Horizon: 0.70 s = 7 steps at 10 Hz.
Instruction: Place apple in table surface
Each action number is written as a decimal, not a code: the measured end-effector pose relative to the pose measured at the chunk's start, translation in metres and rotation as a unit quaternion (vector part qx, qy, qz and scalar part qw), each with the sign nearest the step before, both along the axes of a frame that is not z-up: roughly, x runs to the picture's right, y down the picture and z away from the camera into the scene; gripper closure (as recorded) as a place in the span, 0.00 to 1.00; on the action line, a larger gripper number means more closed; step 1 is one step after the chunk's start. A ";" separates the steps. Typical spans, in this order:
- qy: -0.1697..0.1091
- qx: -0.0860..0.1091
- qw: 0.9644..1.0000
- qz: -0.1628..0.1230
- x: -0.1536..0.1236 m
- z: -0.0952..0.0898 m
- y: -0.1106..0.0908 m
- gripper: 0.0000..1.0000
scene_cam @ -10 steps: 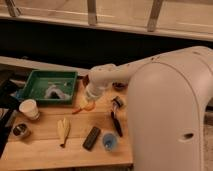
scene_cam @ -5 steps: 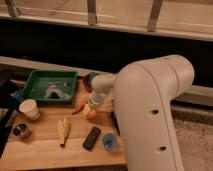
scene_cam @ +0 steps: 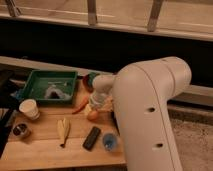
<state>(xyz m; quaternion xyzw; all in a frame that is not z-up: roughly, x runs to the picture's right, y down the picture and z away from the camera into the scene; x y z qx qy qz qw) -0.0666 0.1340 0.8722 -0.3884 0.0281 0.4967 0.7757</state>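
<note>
The apple (scene_cam: 92,114) is a small round yellow-orange fruit resting on the light-brown wooden table surface (scene_cam: 45,145), near the middle. My gripper (scene_cam: 95,106) hangs right above and against it at the end of the big white arm (scene_cam: 145,110), which covers the right side of the table. A long red-orange pepper-like item (scene_cam: 80,106) lies just left of the apple.
A green plastic tray (scene_cam: 49,86) stands at the back left. A white paper cup (scene_cam: 29,108) and a small dark can (scene_cam: 21,131) stand at the left. A pale banana-shaped thing (scene_cam: 62,129), a black rectangular object (scene_cam: 92,137) and a blue-lidded cup (scene_cam: 109,142) lie toward the front.
The arm has swung left and closer to the camera, covering more of the table's right side. The gripper has come down and the apple now sits low on the tabletop.
</note>
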 end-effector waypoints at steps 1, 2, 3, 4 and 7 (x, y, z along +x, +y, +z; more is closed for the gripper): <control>0.001 0.000 1.000 0.002 0.001 0.000 -0.001 0.42; 0.001 0.000 1.000 0.003 0.001 0.000 -0.002 0.34; 0.002 -0.001 1.000 0.004 0.002 -0.001 -0.002 0.24; 0.003 -0.001 1.000 0.004 0.003 -0.002 -0.002 0.20; 0.004 0.012 1.000 0.010 0.004 -0.008 -0.007 0.20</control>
